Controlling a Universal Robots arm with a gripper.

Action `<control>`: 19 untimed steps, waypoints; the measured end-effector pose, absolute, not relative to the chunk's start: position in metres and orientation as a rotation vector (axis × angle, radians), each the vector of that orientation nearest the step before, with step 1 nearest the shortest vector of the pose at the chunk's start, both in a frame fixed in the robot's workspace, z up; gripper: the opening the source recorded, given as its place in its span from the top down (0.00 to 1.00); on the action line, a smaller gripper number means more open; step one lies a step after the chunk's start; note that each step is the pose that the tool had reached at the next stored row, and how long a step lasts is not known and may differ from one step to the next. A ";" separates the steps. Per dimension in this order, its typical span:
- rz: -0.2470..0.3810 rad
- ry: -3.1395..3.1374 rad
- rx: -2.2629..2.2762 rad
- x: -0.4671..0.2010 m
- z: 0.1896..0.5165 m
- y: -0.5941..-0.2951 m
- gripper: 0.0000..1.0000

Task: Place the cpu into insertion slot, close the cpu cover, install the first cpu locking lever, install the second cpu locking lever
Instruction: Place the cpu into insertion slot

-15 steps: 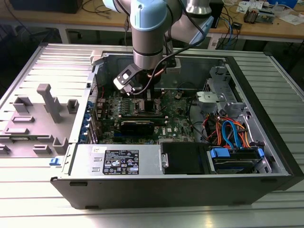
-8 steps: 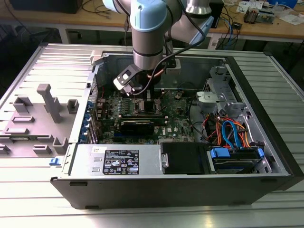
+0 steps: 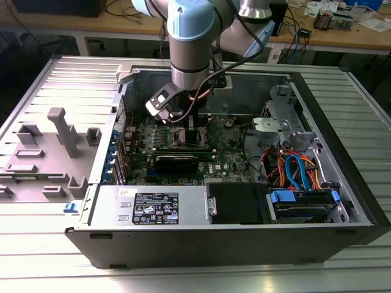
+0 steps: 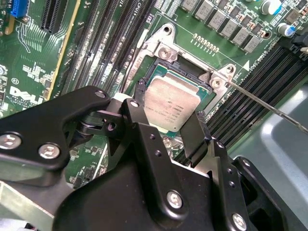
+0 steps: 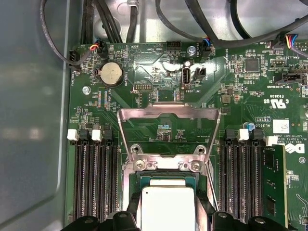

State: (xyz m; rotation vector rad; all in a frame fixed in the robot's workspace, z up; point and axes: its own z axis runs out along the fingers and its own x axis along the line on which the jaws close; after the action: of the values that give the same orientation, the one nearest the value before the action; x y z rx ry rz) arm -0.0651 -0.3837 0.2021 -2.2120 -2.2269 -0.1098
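Ribbed metal desk (image 3: pixel 183 278), one open computer case (image 3: pixel 244 244). One claw (image 4: pixel 166 115) pinching one cpu (image 4: pixel 171 101) at socket (image 4: pixel 187 67); cpu's near edge hidden behind claw. One cpu cover (image 5: pixel 168 111) raised.

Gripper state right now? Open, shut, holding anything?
Gripper: partly open. It is down at the cpu, which lies in the socket with the cpu cover raised.
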 end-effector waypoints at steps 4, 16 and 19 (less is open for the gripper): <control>-0.110 -2.219 -2.221 -0.065 0.202 -0.384 0.46; -0.110 -2.211 -2.229 -0.065 0.202 -0.384 0.46; -0.110 -2.210 -2.229 -0.065 0.201 -0.384 0.46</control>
State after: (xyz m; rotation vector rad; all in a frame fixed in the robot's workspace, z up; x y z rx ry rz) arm -0.0653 -0.3837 0.2011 -2.2293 -2.2102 -0.1103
